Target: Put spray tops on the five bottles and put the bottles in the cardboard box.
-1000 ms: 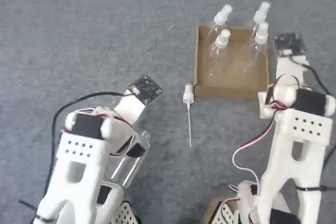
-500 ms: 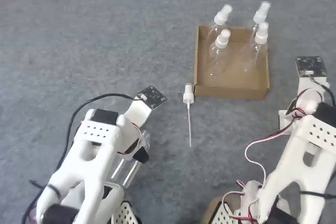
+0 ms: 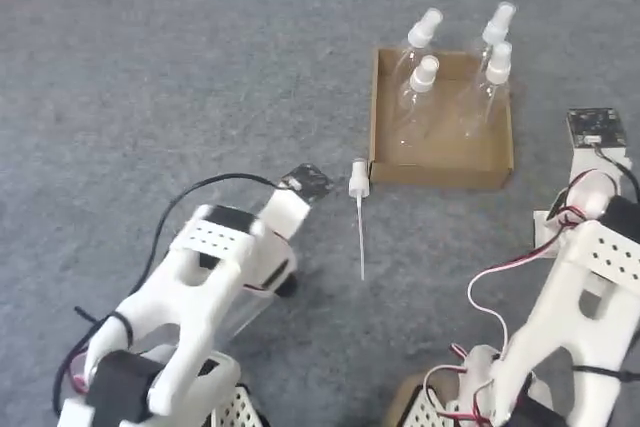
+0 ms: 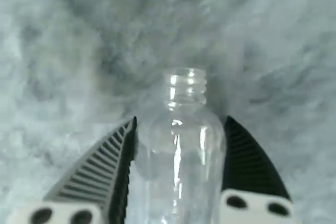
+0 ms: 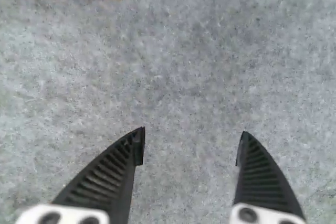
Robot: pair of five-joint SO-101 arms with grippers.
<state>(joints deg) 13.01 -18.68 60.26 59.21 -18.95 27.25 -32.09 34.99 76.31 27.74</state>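
While my left gripper (image 4: 178, 124) is pinching the clear uncapped bottle (image 4: 181, 156) between both jaws, the bottle's threaded neck is pointing out past the fingertips over the grey felt (image 3: 150, 77). In the high view, the loose spray top (image 3: 358, 182) is lying flat at about two o'clock from my left wrist, its thin dip tube running toward six o'clock. Just beside it, at one o'clock, the cardboard box (image 3: 440, 175) is holding four capped bottles (image 3: 415, 107), their nozzles pointing toward twelve o'clock. At five o'clock from the box, my right gripper (image 5: 191, 140) is hanging over bare felt with its jaws spread wide, gripping nothing.
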